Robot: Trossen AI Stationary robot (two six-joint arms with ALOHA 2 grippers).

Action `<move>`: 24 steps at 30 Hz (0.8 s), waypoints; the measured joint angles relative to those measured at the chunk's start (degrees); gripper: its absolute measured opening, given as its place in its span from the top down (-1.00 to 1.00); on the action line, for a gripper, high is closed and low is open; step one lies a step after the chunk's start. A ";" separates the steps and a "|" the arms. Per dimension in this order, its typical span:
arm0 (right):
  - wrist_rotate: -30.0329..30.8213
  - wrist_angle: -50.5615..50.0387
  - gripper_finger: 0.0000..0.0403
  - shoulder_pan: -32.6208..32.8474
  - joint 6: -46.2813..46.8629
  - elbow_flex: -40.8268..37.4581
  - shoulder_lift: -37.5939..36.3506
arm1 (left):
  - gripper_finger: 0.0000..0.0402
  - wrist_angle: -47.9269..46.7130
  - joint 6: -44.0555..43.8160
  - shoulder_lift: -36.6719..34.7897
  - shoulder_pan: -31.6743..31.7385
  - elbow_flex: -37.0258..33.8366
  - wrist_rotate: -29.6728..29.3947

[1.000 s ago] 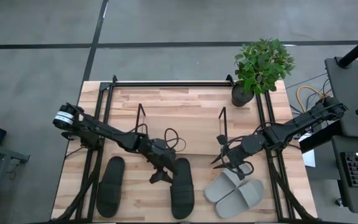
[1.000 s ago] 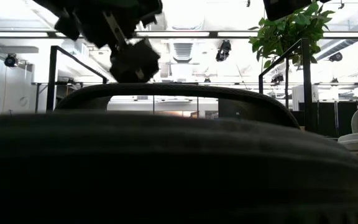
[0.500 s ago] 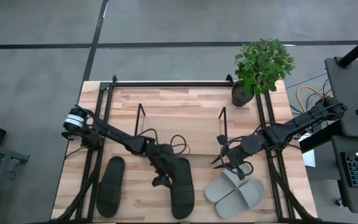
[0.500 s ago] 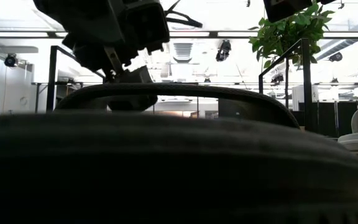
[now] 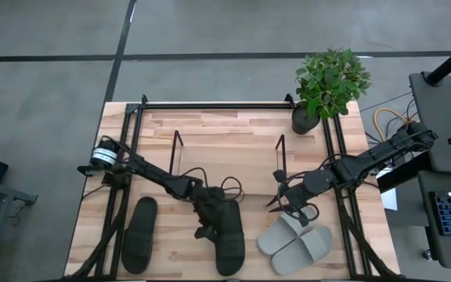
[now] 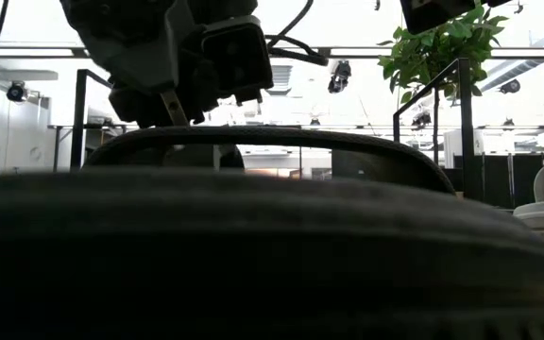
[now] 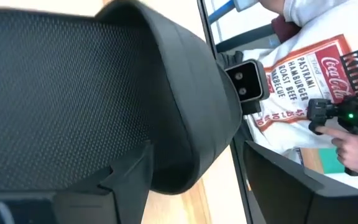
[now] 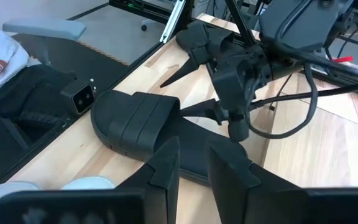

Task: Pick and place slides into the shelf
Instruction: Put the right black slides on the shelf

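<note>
The left hand (image 5: pixel 207 229), fingers apart, had dropped lower over the black slide (image 5: pixel 227 231) at six o'clock (grasp likely next); the right hand (image 5: pixel 288 205) hovered nearly closed, holding nothing, above the grey slides (image 5: pixel 294 241). The shelf (image 5: pixel 227 153) stood empty mid-surface (image 5: pixel 233 124), a person (image 7: pixel 309 56) beyond.

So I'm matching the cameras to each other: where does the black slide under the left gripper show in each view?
High view: black slide lies lower centre, left gripper over its strap end.
Low view: it fills the foreground, strap arching across.
Left wrist view: its footbed and strap fill the left and centre.
Right wrist view: centre left, on the table.
Shared landmark: the left gripper, seen in high, low and right wrist views.
</note>
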 joint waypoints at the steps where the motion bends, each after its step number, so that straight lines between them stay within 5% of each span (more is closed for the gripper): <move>1: 0.00 -0.01 0.62 0.00 0.02 0.00 0.00 | -0.15 0.13 0.01 0.23 -0.05 0.21 0.03; 16: 0.00 -0.64 0.65 0.00 0.02 0.00 0.00 | -0.15 0.21 -2.80 0.77 -0.48 1.14 -0.56; 24: 0.00 -1.11 0.64 0.00 0.02 0.00 0.00 | -0.14 0.08 -2.85 0.77 -0.48 1.14 -5.65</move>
